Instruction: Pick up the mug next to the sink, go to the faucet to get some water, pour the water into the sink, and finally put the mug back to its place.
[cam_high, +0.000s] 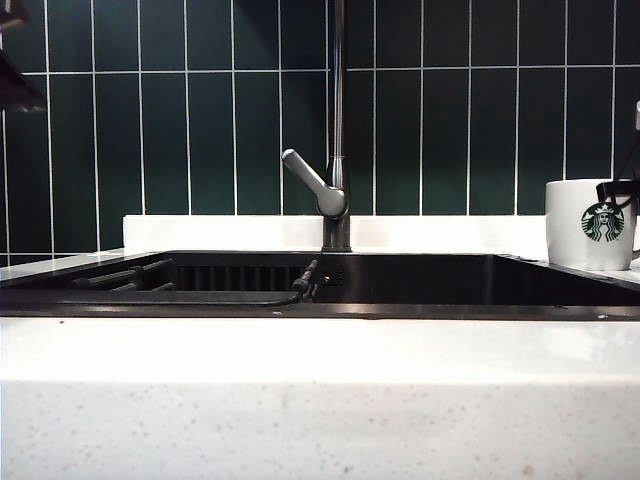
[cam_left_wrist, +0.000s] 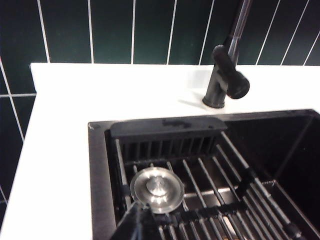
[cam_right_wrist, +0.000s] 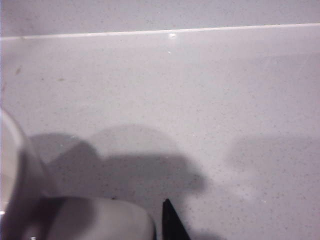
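White ceramic, the mug (cam_high: 590, 225) stands upright on the pale speckled countertop (cam_high: 320, 400) at the right edge of the exterior view, just beside the right end of the sink (cam_high: 420, 285), its long axis vertical and its open mouth facing up. Its round green logo (cam_high: 602, 222) faces the exterior camera, and the handle looks to point off to the right, though it is mostly cut off by the frame edge. Dark parts of the right gripper (cam_high: 618, 192) sit at the mug's upper right, against the rim and over the top of the logo; whether its jaws are spread or pinched on the mug cannot be told from these views. In the right wrist view the mug (cam_right_wrist: 75, 220) fills the near corner as a blurred white curve, with one dark fingertip (cam_right_wrist: 172, 225) just beside it over the countertop (cam_right_wrist: 200, 100), which carries soft shadows. The faucet (cam_high: 337, 120) rises straight up behind the middle of the sink, its pipe vertical and its grey lever handle (cam_high: 312, 182) angled up and to the left. The left gripper (cam_left_wrist: 134, 225) hangs over the left part of the sink (cam_left_wrist: 100, 165), only a dark tip showing, with its jaws closed on nothing, above a black ribbed rack (cam_left_wrist: 210, 185) and just beside the round metal drain plug (cam_left_wrist: 156, 187). From that view the faucet (cam_left_wrist: 226, 75) stands on the white counter behind the basin, against dark green tiles (cam_left_wrist: 110, 30).
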